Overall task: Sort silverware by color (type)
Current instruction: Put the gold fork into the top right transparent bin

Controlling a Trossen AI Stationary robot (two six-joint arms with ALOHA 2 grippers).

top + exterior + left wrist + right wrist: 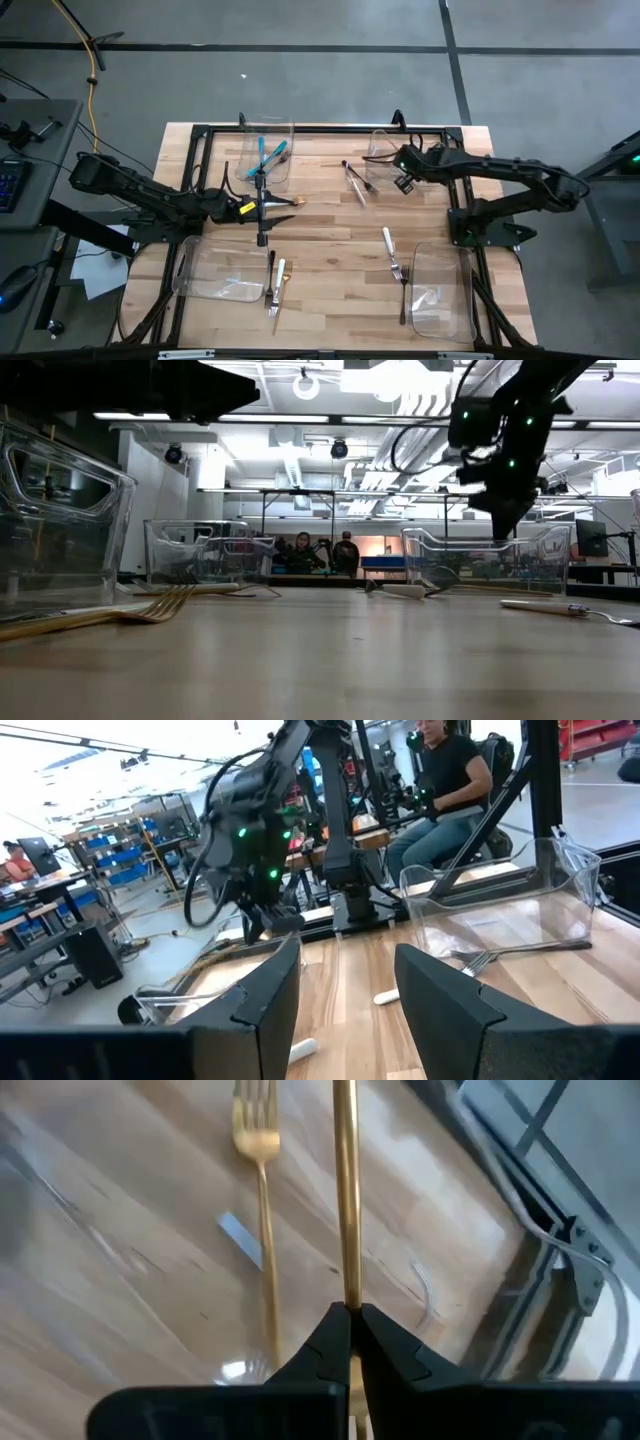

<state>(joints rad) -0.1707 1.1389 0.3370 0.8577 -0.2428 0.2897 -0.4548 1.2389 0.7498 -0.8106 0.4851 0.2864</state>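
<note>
My right gripper (350, 1312) is shut on a gold utensil (345, 1190) over the far right clear bin (383, 148). It also shows in the high view (388, 160) and the low view (508, 510). A gold fork (262, 1190) lies flat in that bin. My left gripper (348, 960) is open and empty. It hovers mid-table (285, 203) near the far left bin (268, 158), which holds teal-handled utensils (270, 155). Dark steel utensils (355, 182) and a white-handled one (389, 243) lie flat on the table. My right gripper pinches the gold utensil's thin handle (347, 1285) between its two fingertips. The handle runs straight on from the fingertips, in line with them, and its other end lies outside the picture. The fingers come from above, pointing down into the bin.
Two more clear bins stand at the near left (215, 272) and near right (440, 290). A dark utensil (270, 280) and a gold one (281, 285) lie beside the near left bin, and a dark fork (401, 275) beside the near right bin. People sit beyond the table (440, 780).
</note>
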